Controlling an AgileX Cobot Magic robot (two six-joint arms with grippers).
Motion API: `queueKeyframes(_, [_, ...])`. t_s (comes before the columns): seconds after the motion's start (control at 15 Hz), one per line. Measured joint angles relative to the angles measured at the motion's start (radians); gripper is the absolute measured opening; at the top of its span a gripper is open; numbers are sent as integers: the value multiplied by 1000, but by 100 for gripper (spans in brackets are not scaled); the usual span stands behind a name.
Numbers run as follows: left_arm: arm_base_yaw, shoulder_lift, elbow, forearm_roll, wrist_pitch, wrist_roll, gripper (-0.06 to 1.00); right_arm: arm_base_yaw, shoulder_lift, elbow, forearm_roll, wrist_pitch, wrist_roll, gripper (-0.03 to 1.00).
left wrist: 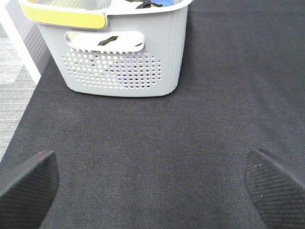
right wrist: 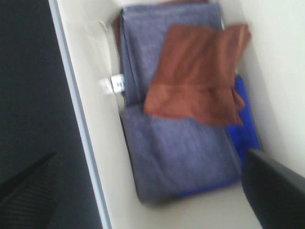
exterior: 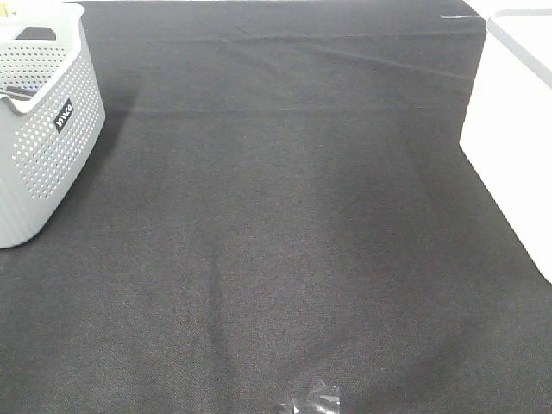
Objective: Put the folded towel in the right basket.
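From the high camera we saw a black cloth (exterior: pixel 285 241) covering the table, a grey perforated basket (exterior: pixel 43 129) at the far left and a white basket (exterior: pixel 513 138) at the right edge. Neither gripper showed in this view, and the towels were out of sight.

Through the left wrist camera we saw the left gripper (left wrist: pixel 152 191) hanging over bare cloth (left wrist: pixel 157 138), its two dark fingers (left wrist: pixel 28 183) spread wide with nothing between them. The grey basket (left wrist: pixel 119 57) stood ahead of it, well apart, with a yellow strip (left wrist: pixel 66 16) along its rim.

Through the right wrist camera, which was blurred, we looked down into the white basket (right wrist: pixel 90 143). A folded grey-blue towel (right wrist: pixel 176 157) lay on its floor, a rust-brown towel (right wrist: pixel 195 76) lay across it, and a bright blue cloth (right wrist: pixel 245 124) peeked out beside them. The right gripper (right wrist: pixel 157 191) hung above the grey-blue towel, its fingers (right wrist: pixel 274 191) spread apart and holding nothing, apparently clear of the towels.
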Motion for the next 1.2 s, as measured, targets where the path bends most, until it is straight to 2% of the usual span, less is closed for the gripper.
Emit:
queueKeyframes(0.2, [0,0,0,0,0,0,99,0,-264,294,-2,-19,15,97])
queueKeyframes(0.33, [0,0,0,0,0,0,99,0,-513,576,-1,-106,7,97])
queueKeyframes(0.47, [0,0,0,0,0,0,99,0,-740,765,18,-163,-44,97])
queueKeyframes(0.6, [0,0,0,0,0,0,99,0,-971,933,43,-181,-90,97])
queueKeyframes(0.93, [0,0,0,0,0,0,99,0,-1353,1180,109,-164,-125,97])
queueKeyframes(1.2, [0,0,0,0,0,0,99,15,-1487,1222,126,-121,-142,97])
